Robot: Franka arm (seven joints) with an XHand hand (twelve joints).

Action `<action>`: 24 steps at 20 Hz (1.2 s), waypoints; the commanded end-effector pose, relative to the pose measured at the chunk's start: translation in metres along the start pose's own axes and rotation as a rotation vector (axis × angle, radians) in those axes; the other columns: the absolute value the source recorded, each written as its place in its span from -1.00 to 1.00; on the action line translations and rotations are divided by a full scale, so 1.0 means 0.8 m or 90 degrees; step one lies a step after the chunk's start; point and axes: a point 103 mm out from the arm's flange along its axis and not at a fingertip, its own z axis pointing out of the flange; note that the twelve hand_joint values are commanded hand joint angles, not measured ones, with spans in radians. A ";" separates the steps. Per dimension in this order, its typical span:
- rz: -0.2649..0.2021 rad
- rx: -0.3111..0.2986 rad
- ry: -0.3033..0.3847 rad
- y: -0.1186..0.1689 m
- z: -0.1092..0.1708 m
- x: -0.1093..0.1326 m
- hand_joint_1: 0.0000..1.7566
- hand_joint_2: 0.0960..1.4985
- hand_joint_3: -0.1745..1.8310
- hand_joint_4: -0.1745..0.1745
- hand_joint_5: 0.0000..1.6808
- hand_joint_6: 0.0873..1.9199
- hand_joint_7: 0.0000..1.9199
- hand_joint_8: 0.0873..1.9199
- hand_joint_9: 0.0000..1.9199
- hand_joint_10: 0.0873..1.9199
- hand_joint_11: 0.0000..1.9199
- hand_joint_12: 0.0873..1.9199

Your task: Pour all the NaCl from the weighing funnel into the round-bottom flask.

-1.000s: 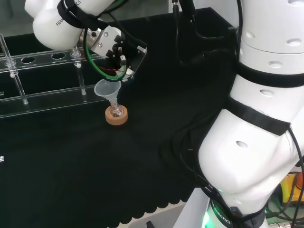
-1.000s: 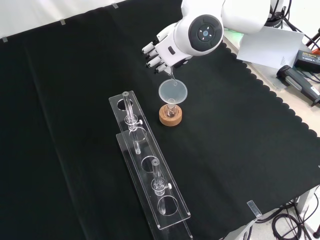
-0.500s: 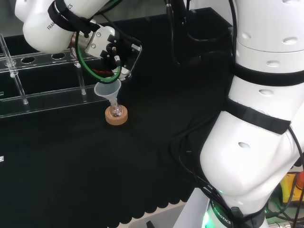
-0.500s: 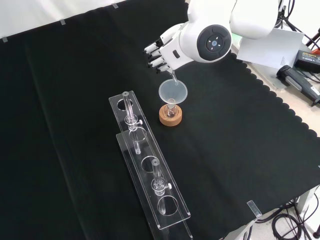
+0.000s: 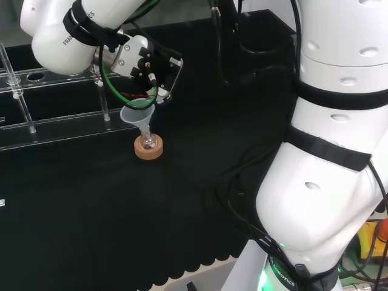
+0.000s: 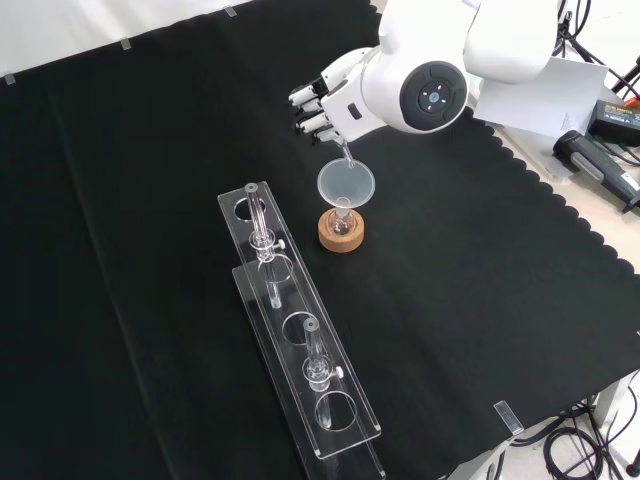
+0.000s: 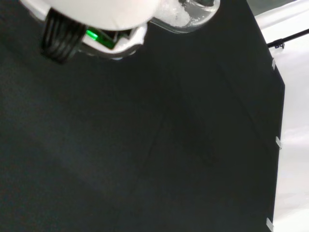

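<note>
Hand: the hand (image 6: pixel 322 100) hangs above the far side of the plastic funnel in the front view, fingers curled round a clear weighing funnel (image 6: pixel 343 152) whose thin spout slants down toward the funnel's mouth.
Weighing funnel, close up: in the wrist view its glass bowl (image 7: pixel 189 12) sits against the palm with white grains lying inside it; I judge these to be the NaCl.
Plastic funnel: the plastic funnel (image 6: pixel 346 184) stands with its stem in the neck of the round-bottom flask (image 6: pixel 341 226), wide mouth up, just under the spout.
Flask: small, clear, seated upright on a cork ring (image 6: pixel 340 234) near the middle of the cloth. In the head view the same stack shows left of the arm's links, the funnel (image 5: pixel 138 115) over the cork ring (image 5: pixel 148 150).
Rack: a clear tube rack (image 6: pixel 296 333) lies to the left of the flask in the front view, near but apart from it.
Done: the weighing funnel is carried over, tipped, and lined up with the funnel mouth.
Left: salt remains in the bowl, so I judge the pour unfinished; more tilt looks needed to clear it.
Unclear: how much salt has reached the flask cannot be told.
</note>
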 end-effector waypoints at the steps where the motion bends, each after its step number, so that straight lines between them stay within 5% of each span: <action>1: -0.005 -0.009 -0.003 0.001 0.006 -0.005 0.31 -0.25 -0.19 1.00 0.67 -0.63 -0.26 -0.40 0.14 -0.81 -0.16 0.08; 24: 0.008 0.011 -0.062 0.000 -0.009 0.005 0.31 -0.25 -0.19 1.00 0.67 -0.63 -0.27 -0.40 0.14 -0.81 -0.16 0.08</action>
